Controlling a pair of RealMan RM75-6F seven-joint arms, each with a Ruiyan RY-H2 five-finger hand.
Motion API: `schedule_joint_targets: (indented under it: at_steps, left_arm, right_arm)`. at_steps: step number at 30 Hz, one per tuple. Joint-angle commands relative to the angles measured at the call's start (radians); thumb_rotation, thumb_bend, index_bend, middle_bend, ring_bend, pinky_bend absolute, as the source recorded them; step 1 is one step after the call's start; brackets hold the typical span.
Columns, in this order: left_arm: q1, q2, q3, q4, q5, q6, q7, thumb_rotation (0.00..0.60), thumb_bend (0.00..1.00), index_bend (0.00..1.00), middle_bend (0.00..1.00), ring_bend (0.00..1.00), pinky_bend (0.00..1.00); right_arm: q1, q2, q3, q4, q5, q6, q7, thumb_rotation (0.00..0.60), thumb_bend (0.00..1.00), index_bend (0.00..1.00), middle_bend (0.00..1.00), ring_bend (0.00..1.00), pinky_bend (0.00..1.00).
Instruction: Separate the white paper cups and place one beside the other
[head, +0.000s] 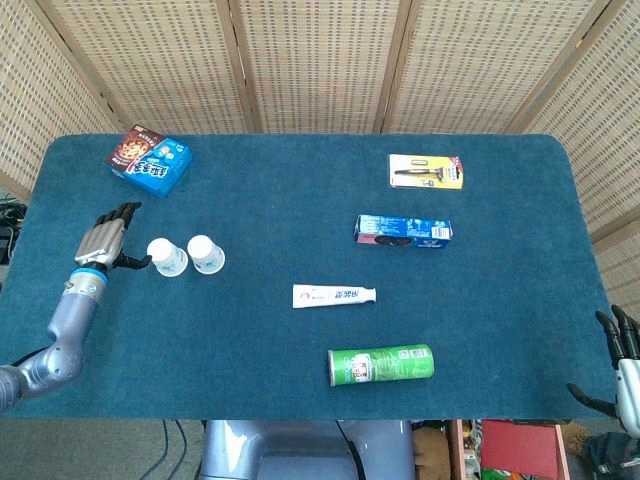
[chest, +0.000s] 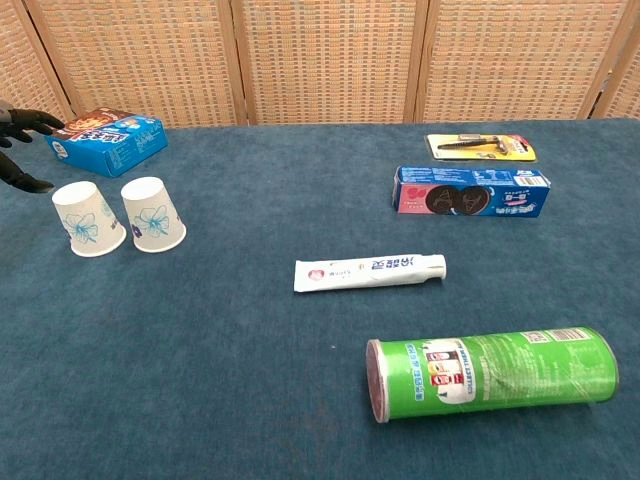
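Observation:
Two white paper cups with a blue flower print stand upside down, side by side, on the blue table at its left. The left cup (head: 166, 257) (chest: 88, 219) and the right cup (head: 206, 254) (chest: 152, 214) are close together with a small gap. My left hand (head: 105, 240) (chest: 20, 150) is just left of the left cup, fingers spread, holding nothing and apart from the cup. My right hand (head: 622, 350) hangs off the table's lower right corner, fingers apart and empty.
A blue snack box (head: 149, 160) lies behind the cups. A toothpaste tube (head: 334, 295), a green chip can (head: 381, 365), a blue cookie box (head: 403, 231) and a razor pack (head: 426, 171) lie across the middle and right of the table.

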Motion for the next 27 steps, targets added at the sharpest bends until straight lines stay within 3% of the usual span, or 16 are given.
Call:
schedule_joint_targets:
  at_steps: [1,5,8,12,15,21,27]
  left_arm:
    - [0.042,0.063,-0.026,-0.078,0.077,0.049,-0.058,0.600,0.32,0.00,0.00,0.00,0.00]
    - [0.146,0.149,-0.017,-0.198,0.273,0.232,-0.108,0.600,0.30,0.00,0.00,0.00,0.00]
    - [0.232,0.175,0.026,-0.257,0.406,0.411,-0.085,0.600,0.19,0.00,0.00,0.00,0.00]
    - [0.317,0.186,0.071,-0.315,0.497,0.554,-0.071,0.600,0.09,0.00,0.00,0.00,0.00]
    - [0.457,0.214,0.163,-0.397,0.599,0.705,-0.092,0.600,0.08,0.00,0.00,0.00,0.00]
    - [0.590,0.182,0.259,-0.382,0.719,0.810,-0.093,0.600,0.07,0.00,0.00,0.00,0.00]
    - [0.622,0.161,0.268,-0.349,0.781,0.809,-0.109,0.600,0.07,0.00,0.00,0.00,0.00]
  right_arm:
    - [-0.001,0.000,-0.001,0.000,-0.002,0.002,0.001,0.600,0.00,0.00,0.00,0.00,0.00]
    - [-0.003,0.001,-0.001,-0.002,-0.007,0.009,0.001,0.600,0.00,0.00,0.00,0.00,0.00]
    - [-0.005,0.002,-0.003,-0.003,-0.012,0.014,-0.001,0.600,0.00,0.00,0.00,0.00,0.00]
    - [-0.006,0.001,-0.004,-0.005,-0.016,0.016,-0.004,0.600,0.00,0.00,0.00,0.00,0.00]
    - [-0.009,0.000,-0.009,-0.010,-0.031,0.026,-0.013,0.600,0.00,0.00,0.00,0.00,0.00]
    - [-0.015,-0.002,-0.014,-0.012,-0.045,0.042,-0.024,0.600,0.00,0.00,0.00,0.00,0.00]
    - [-0.025,-0.002,-0.018,-0.020,-0.066,0.067,-0.035,0.600,0.00,0.00,0.00,0.00,0.00]
